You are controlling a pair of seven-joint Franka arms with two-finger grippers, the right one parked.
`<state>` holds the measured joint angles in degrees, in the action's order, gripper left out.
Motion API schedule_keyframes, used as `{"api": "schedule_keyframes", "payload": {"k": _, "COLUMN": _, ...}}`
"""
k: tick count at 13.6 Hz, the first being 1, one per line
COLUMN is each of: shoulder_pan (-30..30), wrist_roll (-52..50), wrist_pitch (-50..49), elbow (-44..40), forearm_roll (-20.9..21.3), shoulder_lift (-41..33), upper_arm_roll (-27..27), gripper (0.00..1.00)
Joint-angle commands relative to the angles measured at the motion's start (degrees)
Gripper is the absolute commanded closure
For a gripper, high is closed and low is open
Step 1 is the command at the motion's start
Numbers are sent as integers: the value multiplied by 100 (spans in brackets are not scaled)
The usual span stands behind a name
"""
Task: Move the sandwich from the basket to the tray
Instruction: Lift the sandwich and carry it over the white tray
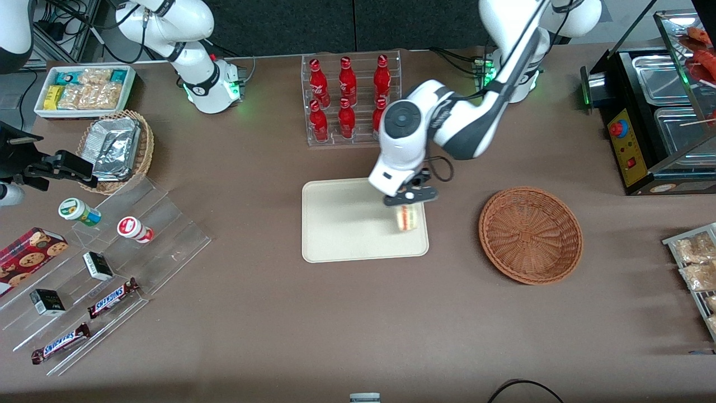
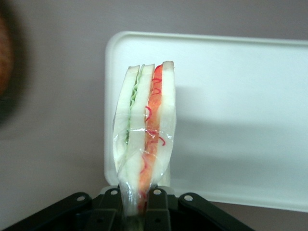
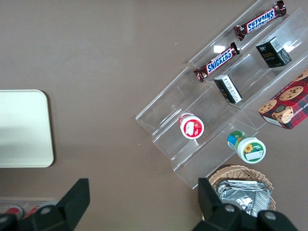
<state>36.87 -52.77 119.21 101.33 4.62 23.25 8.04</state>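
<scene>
My left gripper [image 1: 406, 207] is shut on the sandwich [image 1: 408, 218], a clear-wrapped wedge of white bread with red-orange and green filling. It holds the sandwich over the edge of the cream tray [image 1: 341, 224] that is nearest the basket. In the left wrist view the sandwich [image 2: 147, 125] stands up between the fingers [image 2: 159, 204], with the tray [image 2: 231, 120] under it. The reddish-brown wicker basket [image 1: 530, 234] sits empty on the table beside the tray, toward the working arm's end.
A clear rack of red bottles [image 1: 349, 98] stands farther from the front camera than the tray. A tan basket of foil packets [image 1: 117, 148], a white snack bin [image 1: 84, 89] and an acrylic display with candy bars [image 1: 106, 280] lie toward the parked arm's end. A food warmer [image 1: 660, 112] stands at the working arm's end.
</scene>
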Motion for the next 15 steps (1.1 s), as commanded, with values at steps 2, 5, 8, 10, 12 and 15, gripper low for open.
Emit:
{"api": "schedule_keyframes", "payload": {"k": 2, "shoulder_pan": 355, "wrist_roll": 100, "wrist_pitch": -47, "elbow": -674, "forearm_roll": -49, "shoulder_lift": 609, "upper_arm_roll": -83, "gripper": 100}}
{"api": "schedule_keyframes", "payload": {"k": 5, "shoulder_pan": 435, "wrist_roll": 13, "wrist_pitch": -47, "elbow": -982, "forearm_roll": -57, "shoulder_lift": 969, "upper_arm_roll": -83, "gripper": 100}}
{"api": "schedule_keyframes", "payload": {"k": 8, "shoulder_pan": 531, "wrist_roll": -14, "wrist_pitch": -56, "elbow": -1325, "forearm_roll": -66, "shoulder_lift": 1321, "upper_arm_roll": -74, "gripper": 100}}
{"api": "schedule_keyframes", "payload": {"k": 10, "shoulder_pan": 610, "wrist_roll": -101, "wrist_pitch": -47, "elbow": -1343, "forearm_roll": -58, "shoulder_lift": 1418, "upper_arm_roll": -83, "gripper": 100}}
{"api": "schedule_keyframes", "payload": {"k": 12, "shoulder_pan": 628, "wrist_roll": -111, "wrist_pitch": -29, "elbow": -1370, "forearm_roll": -31, "shoulder_lift": 1532, "upper_arm_roll": -83, "gripper": 100}}
{"api": "schedule_keyframes", "payload": {"k": 15, "shoulder_pan": 628, "wrist_roll": -119, "wrist_pitch": 102, "elbow": -1431, "forearm_roll": -22, "shoulder_lift": 1630, "upper_arm_roll": -83, "gripper": 100}}
